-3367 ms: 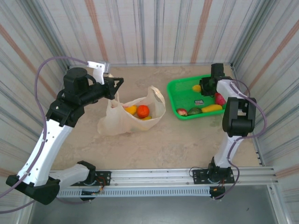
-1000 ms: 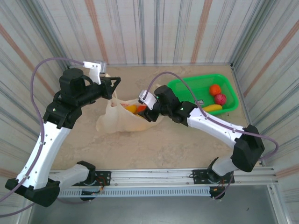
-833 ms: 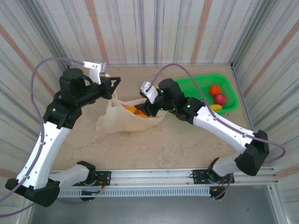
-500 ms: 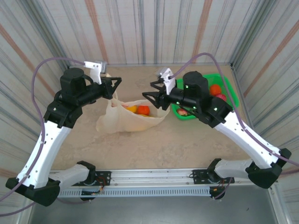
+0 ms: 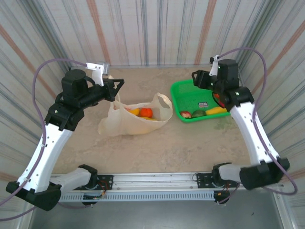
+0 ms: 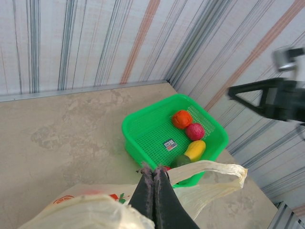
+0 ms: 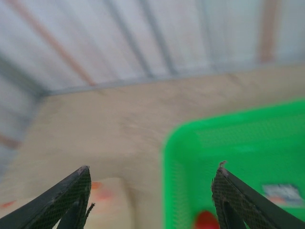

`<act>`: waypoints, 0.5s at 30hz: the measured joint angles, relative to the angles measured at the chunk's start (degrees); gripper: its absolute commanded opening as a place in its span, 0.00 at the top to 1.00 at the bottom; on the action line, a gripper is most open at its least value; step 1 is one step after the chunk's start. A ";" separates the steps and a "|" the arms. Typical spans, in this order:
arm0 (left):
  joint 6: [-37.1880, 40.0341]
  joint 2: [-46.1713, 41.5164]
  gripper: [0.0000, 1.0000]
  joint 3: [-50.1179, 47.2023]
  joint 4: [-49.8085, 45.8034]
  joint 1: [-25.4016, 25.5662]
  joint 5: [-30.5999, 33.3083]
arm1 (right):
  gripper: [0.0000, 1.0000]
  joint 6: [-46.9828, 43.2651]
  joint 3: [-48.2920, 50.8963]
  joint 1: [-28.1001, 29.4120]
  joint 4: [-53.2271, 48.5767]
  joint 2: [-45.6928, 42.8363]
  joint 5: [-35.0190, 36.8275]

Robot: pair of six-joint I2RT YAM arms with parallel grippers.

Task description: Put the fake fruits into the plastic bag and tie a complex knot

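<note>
Cream plastic bag (image 5: 136,123) is pictured at centre, fake fruits (image 5: 143,113) inside, pinched at its top by the left gripper (image 5: 117,93) at upper left; the right gripper (image 5: 196,78), jaws spread, is held above the green basket (image 5: 183,97).

No text can be read anywhere. A small white sticker (image 6: 169,143) with dark marks lies on the floor of the green basket (image 6: 125,132), too small to read. The bag (image 5: 121,125) carries red-orange fruit pictures; no letters are discernible on it.

End effector (image 7: 152,168) (fingers spread wide) faces the blurred green basket (image 7: 238,138).
</note>
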State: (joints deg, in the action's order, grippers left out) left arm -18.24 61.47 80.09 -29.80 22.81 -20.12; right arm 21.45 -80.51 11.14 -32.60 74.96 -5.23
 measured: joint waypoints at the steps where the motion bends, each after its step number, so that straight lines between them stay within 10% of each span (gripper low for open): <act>1: -0.02 0.00 1.00 -0.20 0.04 0.02 -0.22 | 0.27 0.63 -0.02 -1.92 -1.66 3.45 1.62; 15: 0.48 0.00 1.00 -0.63 -0.02 2.60 -0.13 | 0.12 1.36 -14.47 -14.19 -9.73 35.30 17.14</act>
State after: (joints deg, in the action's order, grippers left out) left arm -17.76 61.47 79.46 -29.82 25.41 -20.25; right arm 22.81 -94.98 -3.05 -42.33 110.26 11.90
